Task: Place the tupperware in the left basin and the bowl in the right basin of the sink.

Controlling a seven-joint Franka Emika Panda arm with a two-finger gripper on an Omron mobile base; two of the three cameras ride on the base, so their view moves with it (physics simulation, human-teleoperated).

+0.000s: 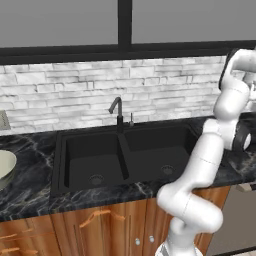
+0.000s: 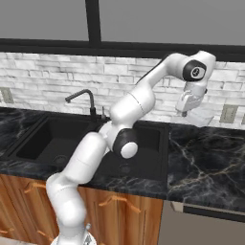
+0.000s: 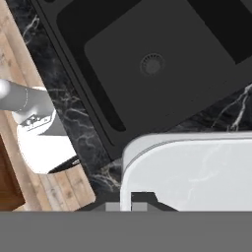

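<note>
A: Far left, on black marbled counter [image 1: 30, 195]: round cream bowl [image 1: 6, 167], partly cut off by the frame edge.
B: Centre: matte-black sink [image 1: 125, 185], left basin [image 1: 92, 162] and right basin [image 1: 160, 152] split by a divider; slim gooseneck faucet [image 1: 117, 112] behind.
A: Right: gripper [image 2: 189, 111] raised over the counter, jaws together on the rim of the tupperware [image 3: 197, 172].
B: Pale, smooth, round-cornered; long axis not discernible. No legible writing.
</note>
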